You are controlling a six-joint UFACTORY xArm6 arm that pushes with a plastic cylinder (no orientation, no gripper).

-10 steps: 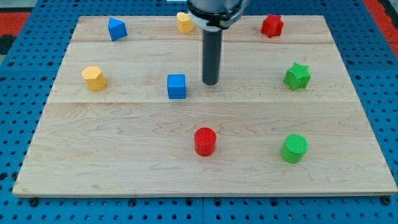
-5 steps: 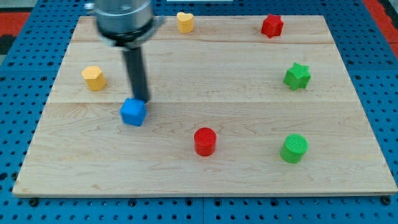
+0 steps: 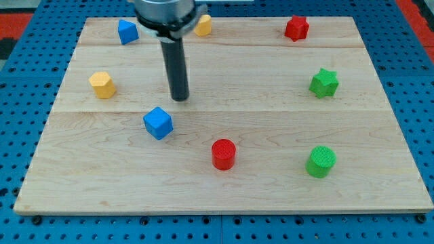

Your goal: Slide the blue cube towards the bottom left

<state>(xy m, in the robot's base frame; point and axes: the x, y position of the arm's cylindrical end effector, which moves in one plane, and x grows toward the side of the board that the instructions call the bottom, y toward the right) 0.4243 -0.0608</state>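
Observation:
The blue cube (image 3: 158, 123) lies on the wooden board (image 3: 102, 169) left of centre, turned so one corner faces the view's bottom. My tip (image 3: 179, 99) rests on the board just above and to the right of the cube, a small gap apart from it. The dark rod rises from the tip to the arm's head at the view's top.
A second blue block (image 3: 127, 32) sits at top left. A yellow block (image 3: 102, 85) is at left and another yellow block (image 3: 202, 25) at top centre. A red cylinder (image 3: 223, 154), a red star (image 3: 296, 28), a green star (image 3: 324, 83) and a green cylinder (image 3: 320, 162) lie to the right.
The blue cube went from the centre down and left, then ended slightly right and rotated. My tip swung left behind it, then moved back right and up, off the cube.

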